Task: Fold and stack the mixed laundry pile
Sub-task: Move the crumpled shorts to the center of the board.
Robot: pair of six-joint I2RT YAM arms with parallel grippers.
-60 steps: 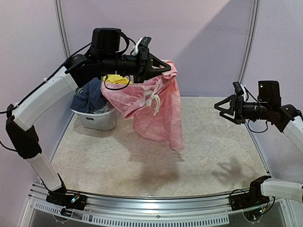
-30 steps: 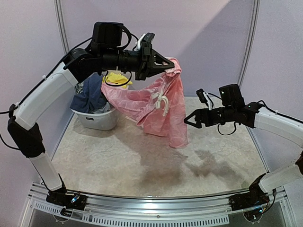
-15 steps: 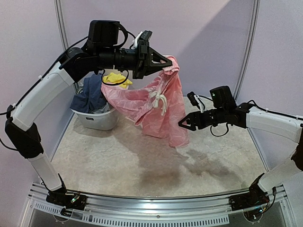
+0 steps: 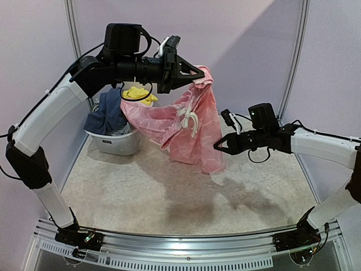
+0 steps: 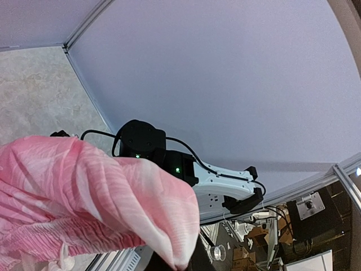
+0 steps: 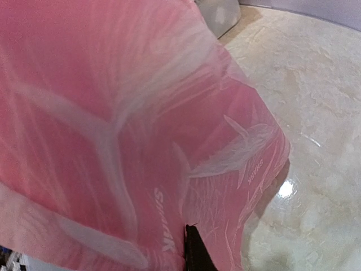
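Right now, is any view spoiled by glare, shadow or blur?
Top external: evenly lit and sharp; the pink garment casts a soft shadow on the table. Left wrist: garment close to the lens and slightly soft. Right wrist: garment fills most of the view; one small glare spot on the table.

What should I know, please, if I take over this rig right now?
Left gripper: shut on the top edge of the pink garment, which hangs clear above the table.
Right gripper: at the garment's lower right edge. I cannot tell whether it has closed on the cloth.
The navy piece and yellow piece sit in the white tub at the far left.
Done: one garment picked up.
Left: spread and fold it, then fold and stack the rest. Nothing is folded yet.
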